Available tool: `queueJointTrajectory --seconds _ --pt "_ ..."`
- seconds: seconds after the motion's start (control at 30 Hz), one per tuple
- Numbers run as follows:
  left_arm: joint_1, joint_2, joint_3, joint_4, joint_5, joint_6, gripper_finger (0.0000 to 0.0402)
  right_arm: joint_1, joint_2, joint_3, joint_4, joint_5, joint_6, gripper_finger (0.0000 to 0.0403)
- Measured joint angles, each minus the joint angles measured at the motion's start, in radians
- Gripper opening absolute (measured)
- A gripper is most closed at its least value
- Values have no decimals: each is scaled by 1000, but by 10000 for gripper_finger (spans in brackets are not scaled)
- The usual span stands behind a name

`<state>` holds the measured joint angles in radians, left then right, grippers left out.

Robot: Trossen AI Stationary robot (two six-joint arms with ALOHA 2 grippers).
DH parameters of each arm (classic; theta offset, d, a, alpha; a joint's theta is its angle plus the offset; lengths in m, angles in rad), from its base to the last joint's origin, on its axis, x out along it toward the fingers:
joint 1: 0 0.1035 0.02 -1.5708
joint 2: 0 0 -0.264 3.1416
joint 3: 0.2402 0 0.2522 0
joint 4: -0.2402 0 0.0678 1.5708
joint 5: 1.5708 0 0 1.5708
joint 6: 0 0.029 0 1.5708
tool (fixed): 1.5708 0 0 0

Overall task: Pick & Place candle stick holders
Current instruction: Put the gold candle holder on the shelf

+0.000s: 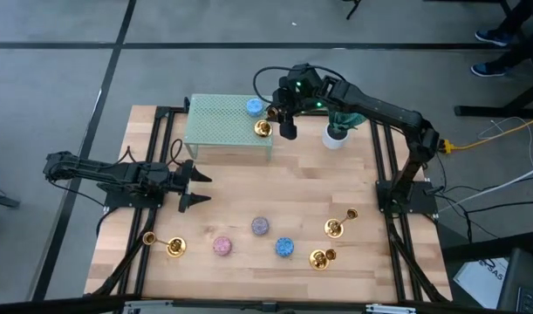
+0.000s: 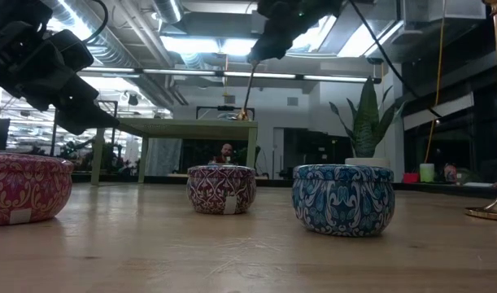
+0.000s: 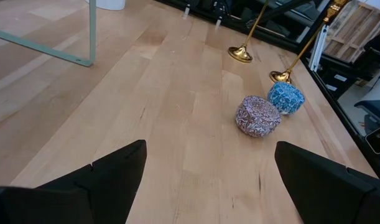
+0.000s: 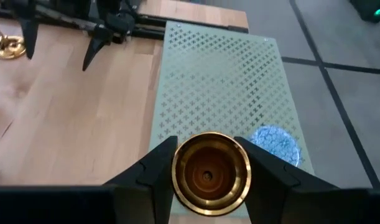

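Because the job is to move the candle stick holders, the high view shows the right gripper (image 1: pixel 277 118) pinching one gold candle stick holder (image 1: pixel 263 128) over the edge of the green shelf (image 1: pixel 218 129), likely to set it there. A blue candle (image 1: pixel 254 107) sits on the shelf just beside it. Three more holders (image 1: pixel 333 228) lie far from it.

In the low view, the gold stem (image 2: pixel 245 99) hangs under that gripper, above the shelf.

In the left wrist view, the left gripper (image 3: pixel 208 180) waits with fingers spread wide, nothing between them.

In the right wrist view, both fingers (image 4: pixel 146 174) squeeze the round gold cup (image 4: pixel 211 173).
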<state>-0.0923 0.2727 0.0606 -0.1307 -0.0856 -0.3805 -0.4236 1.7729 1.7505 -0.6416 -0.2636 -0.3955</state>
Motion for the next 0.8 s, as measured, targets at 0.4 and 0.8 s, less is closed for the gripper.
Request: queueJointTrajectory --seconds 0.4,0.8 --pt "0 0 0 0 0 0 353 0 0 0 52 -2 18 210" --pt "0 0 0 0 0 0 353 0 0 0 83 -2 21 260"
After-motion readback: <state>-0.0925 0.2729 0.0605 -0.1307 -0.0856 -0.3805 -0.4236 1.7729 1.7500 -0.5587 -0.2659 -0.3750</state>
